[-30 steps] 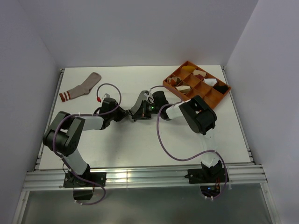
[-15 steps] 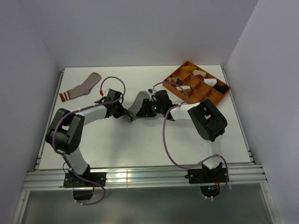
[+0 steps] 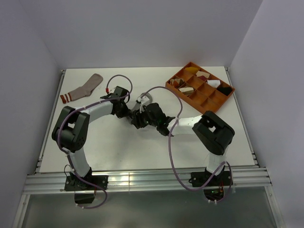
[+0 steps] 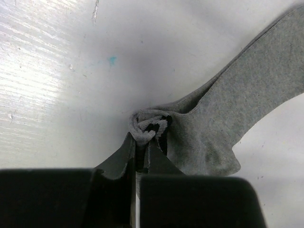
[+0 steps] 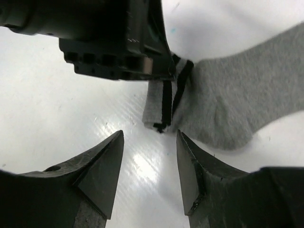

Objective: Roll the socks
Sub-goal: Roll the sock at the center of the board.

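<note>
The grey sock [image 4: 237, 95] lies flat on the white table, its dark-striped cuff [image 4: 149, 126] twisted into a small knot. My left gripper [image 4: 142, 142] is shut on that cuff. In the right wrist view the same sock [image 5: 237, 104] stretches off to the right, and the cuff [image 5: 164, 104] sticks out under the left gripper's black body [image 5: 118, 42]. My right gripper [image 5: 149, 137] stands open just short of the cuff, with only bare table between its fingers. The pinkish-tan sock [image 3: 83, 88] lies flat at the far left, away from both arms.
An orange divided tray [image 3: 176, 88] with small cloth bundles stands at the back right. Both arms' purple cables loop over the middle of the table [image 3: 118, 147]. In the top view the two grippers meet at the table's centre and hide most of the grey sock.
My right gripper has opened and let go of the grey sock, and now sits just off the cuff. The left gripper has closed on the cuff and hardly moved.
</note>
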